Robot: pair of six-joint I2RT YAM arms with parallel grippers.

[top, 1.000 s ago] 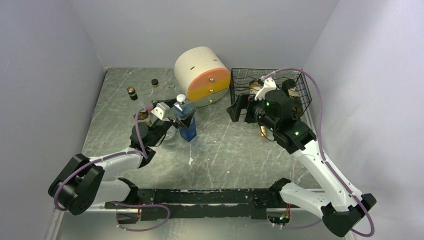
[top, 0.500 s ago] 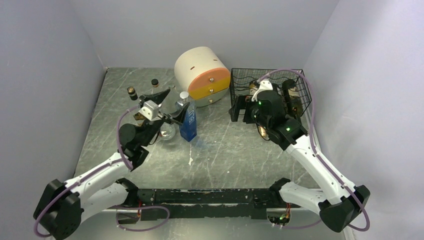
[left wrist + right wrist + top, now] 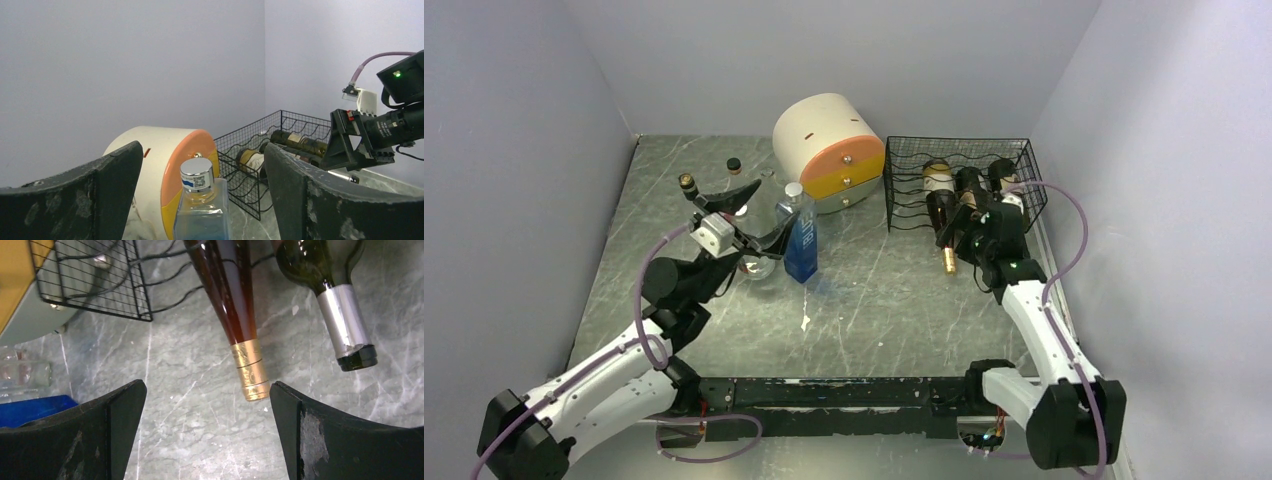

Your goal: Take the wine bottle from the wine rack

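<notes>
The black wire wine rack stands at the back right with three bottles lying in it. A brown wine bottle with a gold foil cap pokes out of the rack's front over the table. A dark bottle with a silver cap lies to its right. My right gripper hangs open above the table just in front of the gold cap, which lies beside the right finger and touches nothing. In the top view it sits at the rack's front. My left gripper is open and empty to the left of the blue bottle.
A blue square water bottle with a silver cap stands upright mid-table. The cream-and-orange drum drawer unit sits left of the rack. Two small dark bottles stand at the back left, and a clear glass is by the blue bottle.
My right gripper has drawn back from over the rack toward its front right, uncovering the bottles. My left gripper has risen and pulled back a little to the left, off the blue bottle, which still stands.
</notes>
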